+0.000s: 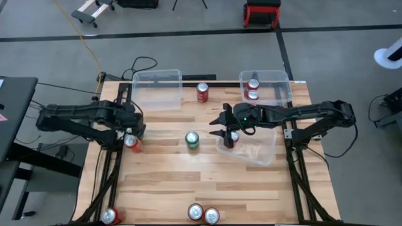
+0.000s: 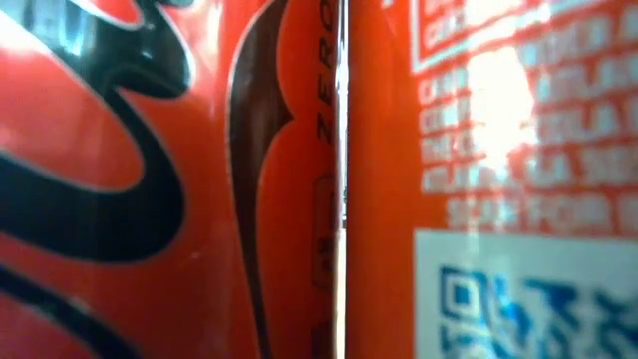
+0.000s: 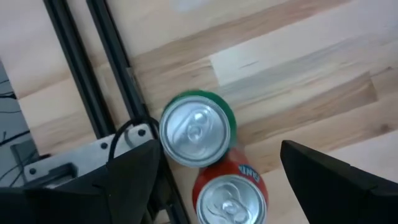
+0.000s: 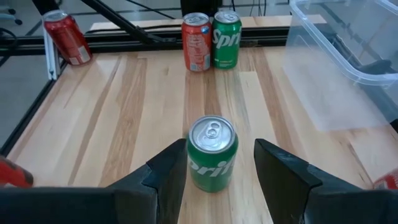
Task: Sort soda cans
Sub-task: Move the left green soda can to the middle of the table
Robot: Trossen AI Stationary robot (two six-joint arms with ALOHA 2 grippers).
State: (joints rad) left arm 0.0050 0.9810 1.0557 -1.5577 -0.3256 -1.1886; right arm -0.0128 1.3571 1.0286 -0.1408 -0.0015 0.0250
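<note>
A green can (image 4: 212, 154) stands upright mid-table (image 1: 192, 140). My right gripper (image 4: 219, 152) is part open and raised, pointing toward the table's left; the can stands just ahead of its fingertips, apart from them (image 1: 220, 126). My left gripper (image 3: 214, 177) is open and points down at the left edge (image 1: 133, 130), above a second green can (image 3: 198, 129) and a red can (image 3: 231, 194) that stand touching each other. Two red cans (image 1: 252, 89) stand in the far right bin. More red cans stand on the table.
A clear bin (image 1: 157, 88) sits at the far edge, another (image 1: 276, 78) far right, a third (image 1: 251, 150) lies beside my right arm. Red cans: one far centre (image 1: 202, 92), three along the near edge (image 1: 110, 216) (image 1: 203, 214). Two red cans (image 2: 150, 179) block the low view.
</note>
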